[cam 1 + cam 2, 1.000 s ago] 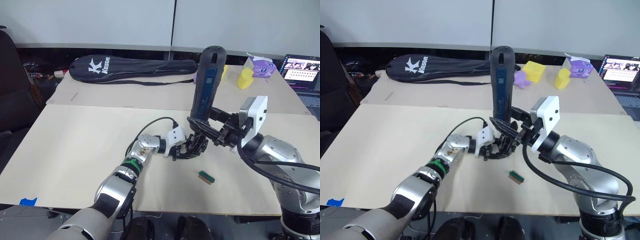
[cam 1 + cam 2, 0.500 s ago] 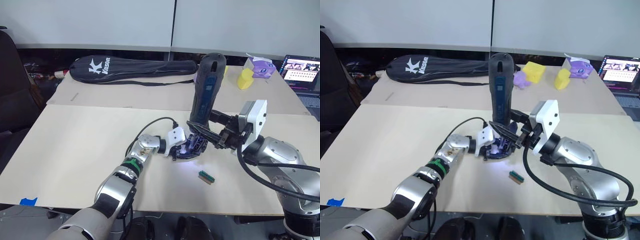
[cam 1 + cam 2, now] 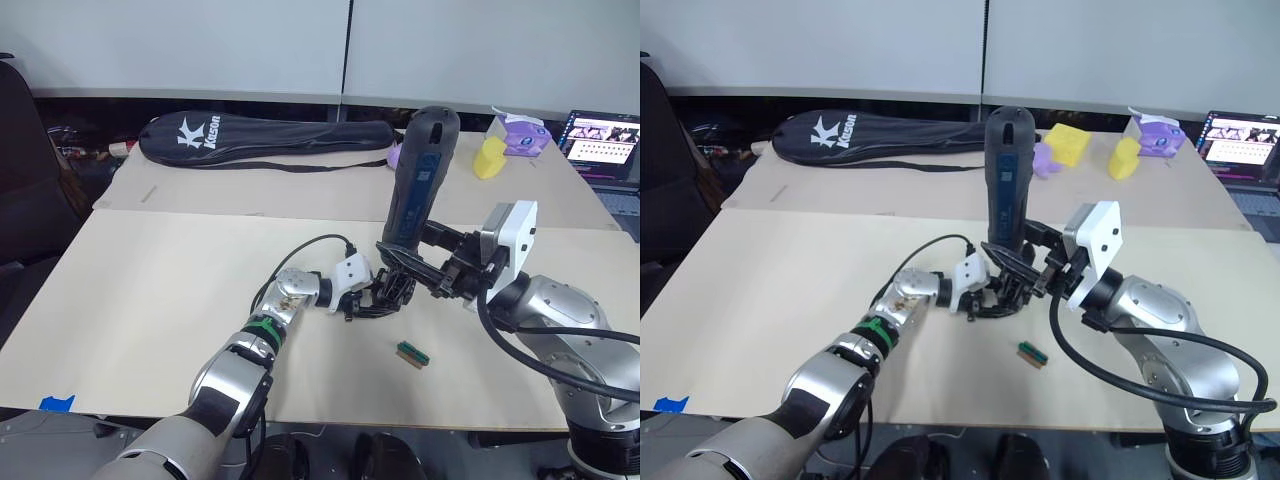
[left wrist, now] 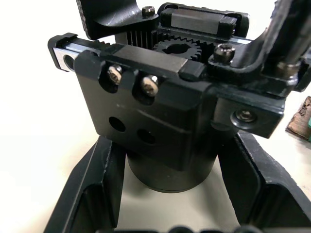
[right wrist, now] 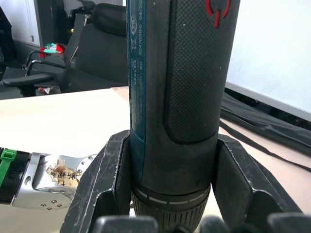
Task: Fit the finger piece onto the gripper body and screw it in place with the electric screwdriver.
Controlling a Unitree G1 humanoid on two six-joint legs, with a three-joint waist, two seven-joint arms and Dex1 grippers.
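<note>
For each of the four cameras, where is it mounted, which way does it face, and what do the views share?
Left eye: head, looking forward and down at the table; both arms show.
Right eye: same head, same scene, slightly offset.
Left wrist: on the left arm, looking along the left tool, shut on the gripper body.
Right wrist: on the right arm, looking along the right tool, shut on the upright screwdriver.
Shared: screwdriver and gripper body appear in both eye views.
</note>
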